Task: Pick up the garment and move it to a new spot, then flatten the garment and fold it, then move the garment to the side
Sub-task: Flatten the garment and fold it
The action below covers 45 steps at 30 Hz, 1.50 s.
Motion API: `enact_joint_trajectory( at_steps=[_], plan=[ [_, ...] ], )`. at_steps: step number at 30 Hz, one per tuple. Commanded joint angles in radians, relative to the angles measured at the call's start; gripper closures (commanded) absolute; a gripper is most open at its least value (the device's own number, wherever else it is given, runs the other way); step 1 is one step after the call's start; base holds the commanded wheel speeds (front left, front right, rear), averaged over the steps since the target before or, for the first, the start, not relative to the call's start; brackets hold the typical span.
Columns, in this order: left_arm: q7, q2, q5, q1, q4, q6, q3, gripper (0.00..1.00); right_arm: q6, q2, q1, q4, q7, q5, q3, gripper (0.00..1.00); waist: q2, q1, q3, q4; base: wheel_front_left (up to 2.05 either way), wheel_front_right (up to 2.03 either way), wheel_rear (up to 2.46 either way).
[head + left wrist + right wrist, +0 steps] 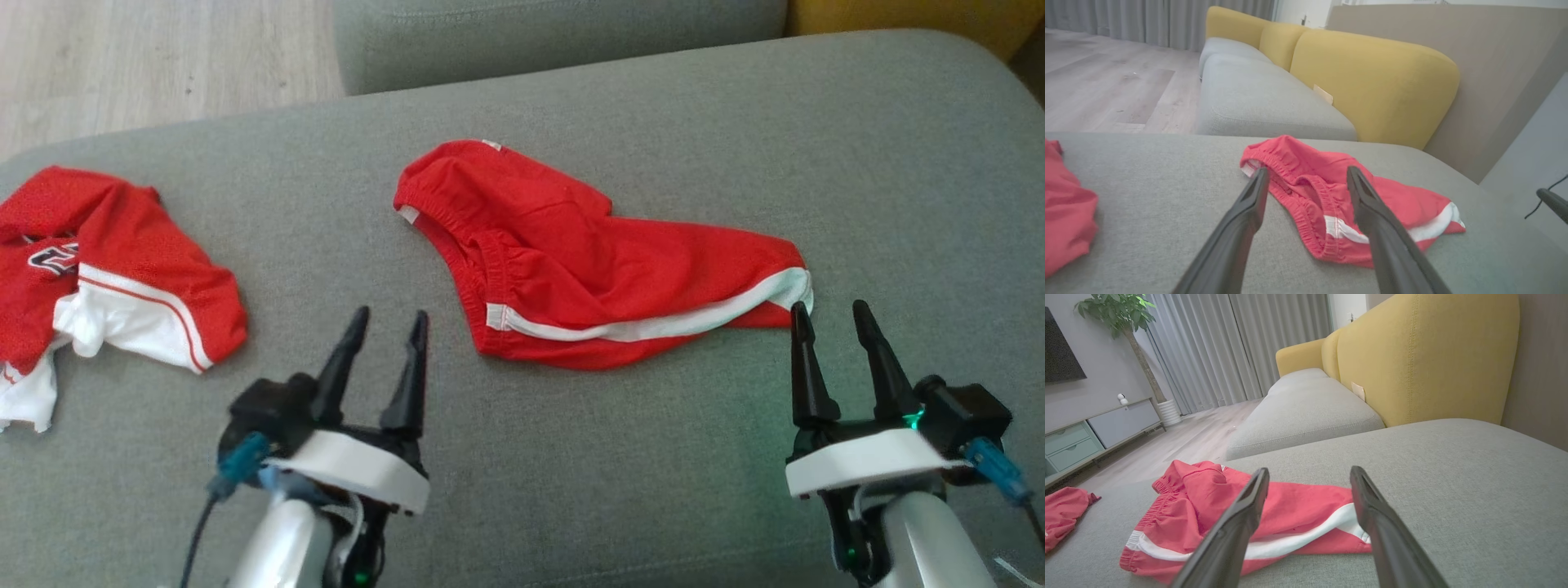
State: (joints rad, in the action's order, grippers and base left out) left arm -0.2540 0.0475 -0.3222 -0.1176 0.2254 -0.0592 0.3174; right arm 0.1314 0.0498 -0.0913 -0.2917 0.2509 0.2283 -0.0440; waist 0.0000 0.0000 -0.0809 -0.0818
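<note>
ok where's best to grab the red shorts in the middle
Grip the crumpled red fabric shorts with white trim at their two ends: left claw on the gathered elastic waistband, right claw on the white-edged hem corner, each coming low from the near side, where those edges lie exposed.

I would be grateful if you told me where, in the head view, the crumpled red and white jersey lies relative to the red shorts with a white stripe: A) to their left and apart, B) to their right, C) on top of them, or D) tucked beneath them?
A: the crumpled red and white jersey lies at the left edge of the grey sofa cushion, with bare fabric between it and the red shorts with a white stripe.
</note>
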Motion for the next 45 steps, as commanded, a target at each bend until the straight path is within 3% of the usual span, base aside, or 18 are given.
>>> enact_joint_trajectory(
  at_steps=[1, 12, 20, 32, 33, 34, 45],
  plan=[
    [-0.008, 0.003, 0.006, -0.066, -0.014, -0.007, -0.016, 0.0, -0.001, 0.001, -0.033, 0.036, 0.011, -0.004, -0.022, 0.0, 0.0, 0.0, -0.009, -0.001, 0.0, 0.0, 0.0],
    [0.027, 0.003, 0.005, -0.233, 0.236, -0.038, 0.146, 0.0, -0.001, 0.001, -0.062, 0.027, 0.011, -0.007, -0.043, 0.0, 0.0, 0.0, -0.076, -0.031, 0.0, 0.0, 0.0],
    [0.1, 0.003, -0.002, -0.348, 0.393, -0.008, 0.182, 0.0, -0.001, 0.0, -0.08, 0.022, 0.011, 0.002, -0.061, 0.0, 0.0, 0.0, -0.108, -0.065, 0.0, 0.0, 0.0],
    [0.069, 0.003, -0.044, -0.395, 0.477, -0.019, 0.22, 0.0, -0.001, 0.0, -0.083, 0.016, 0.011, 0.01, -0.065, 0.0, 0.0, 0.0, -0.108, -0.084, 0.0, 0.0, 0.0],
    [0.066, 0.003, -0.052, -0.397, 0.48, -0.022, 0.224, 0.64, -0.001, 0.0, -0.083, 0.016, 0.011, 0.011, -0.066, 0.0, 0.0, 0.0, -0.107, -0.085, 0.0, 0.0, 0.0],
    [0.062, 0.003, -0.06, -0.399, 0.481, -0.025, 0.228, 1.0, -0.001, 0.0, -0.084, 0.015, 0.011, 0.01, -0.067, 0.0, 0.0, 0.0, -0.106, -0.086, 0.0, 0.0, 0.0],
    [0.011, 0.003, -0.108, -0.396, 0.457, -0.021, 0.255, 1.0, -0.001, 0.0, -0.077, -0.016, 0.011, -0.018, -0.023, 0.0, 0.0, 0.0, -0.076, -0.055, 0.0, 0.0, 0.0]
  ],
)
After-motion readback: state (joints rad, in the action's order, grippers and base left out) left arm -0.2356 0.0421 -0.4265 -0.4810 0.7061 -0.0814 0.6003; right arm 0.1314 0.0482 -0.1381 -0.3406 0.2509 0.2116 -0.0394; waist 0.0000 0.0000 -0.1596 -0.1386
